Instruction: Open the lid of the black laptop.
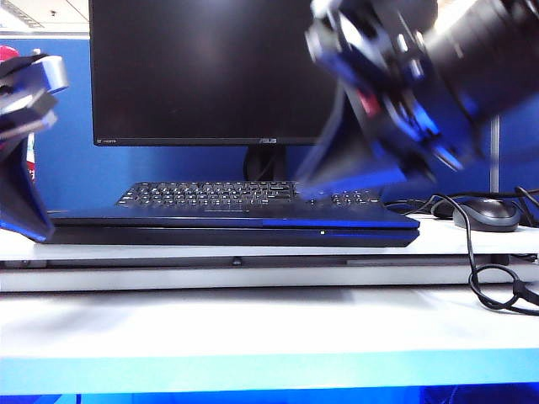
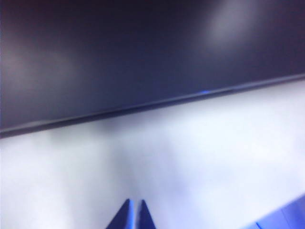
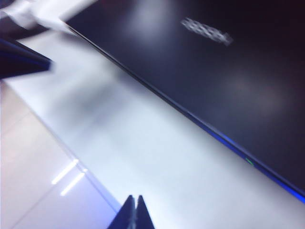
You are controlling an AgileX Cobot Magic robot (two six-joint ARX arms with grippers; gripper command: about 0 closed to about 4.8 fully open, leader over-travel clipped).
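Note:
The black laptop [image 1: 236, 231] lies flat on the white table [image 1: 253, 320] with its lid [image 1: 210, 218] down. My left gripper [image 1: 35, 229] hangs at the laptop's left end, its tips close to the corner; in the left wrist view the left gripper [image 2: 134, 204] is shut and empty over the white table, short of the lid's [image 2: 119, 52] edge. My right gripper [image 1: 305, 187], blurred, hovers above the laptop's right half. In the right wrist view the right gripper [image 3: 134, 199] is shut and empty, with the lid [image 3: 214, 71] beyond it.
A large black ASUS monitor [image 1: 210, 67] stands behind, with a separate black keyboard [image 1: 210, 194] in front of it. A mouse [image 1: 487, 213] and its looping cable [image 1: 493, 286] lie at the right. The table's front edge [image 1: 253, 353] runs below.

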